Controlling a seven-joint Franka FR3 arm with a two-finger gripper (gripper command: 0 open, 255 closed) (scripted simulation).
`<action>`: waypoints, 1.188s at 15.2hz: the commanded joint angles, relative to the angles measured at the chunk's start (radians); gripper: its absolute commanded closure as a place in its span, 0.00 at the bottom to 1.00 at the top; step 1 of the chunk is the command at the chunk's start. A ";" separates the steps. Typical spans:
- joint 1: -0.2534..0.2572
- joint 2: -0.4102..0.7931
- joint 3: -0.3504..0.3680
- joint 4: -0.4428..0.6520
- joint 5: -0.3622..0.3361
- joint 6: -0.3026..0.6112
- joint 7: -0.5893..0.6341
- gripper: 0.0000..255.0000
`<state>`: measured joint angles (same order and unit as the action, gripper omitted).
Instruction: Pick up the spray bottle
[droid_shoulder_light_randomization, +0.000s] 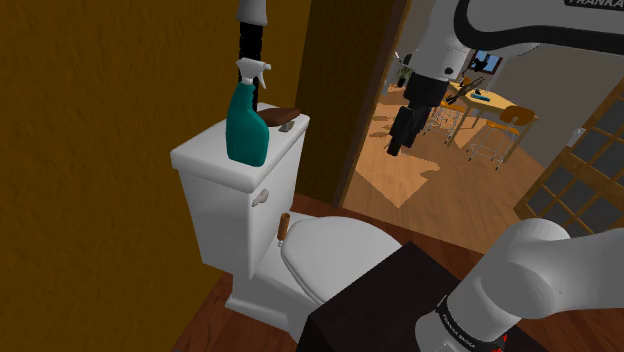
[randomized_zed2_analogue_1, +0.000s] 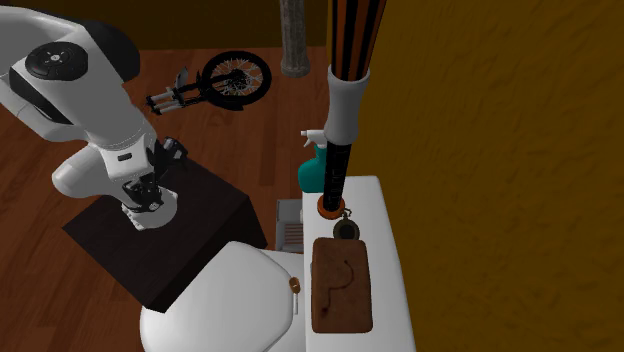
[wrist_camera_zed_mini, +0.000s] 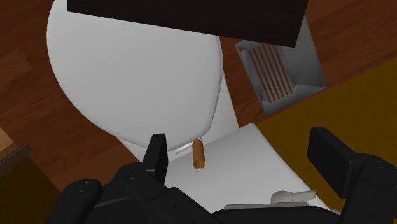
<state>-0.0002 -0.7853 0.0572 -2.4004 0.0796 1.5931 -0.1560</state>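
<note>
The spray bottle (droid_shoulder_light_randomization: 248, 128), teal with a white trigger head, is seen upright at the upper left of centre in the shoulder view. It is set on the lid of the white toilet tank (droid_shoulder_light_randomization: 215, 185), the one flat place at that height. In the second exterior view, at upper centre, the bottle (randomized_zed2_analogue_1: 312, 172) is partly masked by a black-and-white pole (randomized_zed2_analogue_1: 340, 150) that stands just beside it. A brown pouch (droid_shoulder_light_randomization: 279, 116) lies near the bottle on the same lid, so that side is judged tight for an approach.

The claw (droid_shoulder_light_randomization: 397, 143) hangs in the air at the upper right of centre in the shoulder view, well apart from the bottle and above the closed toilet seat (droid_shoulder_light_randomization: 335, 255). In the wrist view the claw (wrist_camera_zed_mini: 242, 153) is spread wide and nothing is held. The seat and a small brown cylinder (wrist_camera_zed_mini: 198, 154) are seen beyond it. Such an opening suits the bottle's broad body. The grasp is judged not yet begun: a move across to the tank is called for, and the tall bottle could be tipped by a nudge.
</note>
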 joint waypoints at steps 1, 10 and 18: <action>0.000 0.000 0.000 0.000 0.000 0.000 0.000 0.00; 0.074 0.186 0.057 0.050 0.077 0.312 -0.050 0.00; 0.133 0.365 0.110 0.156 0.122 0.544 -0.102 0.00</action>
<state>0.1247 -0.4419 0.1595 -2.2599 0.1965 2.1086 -0.2521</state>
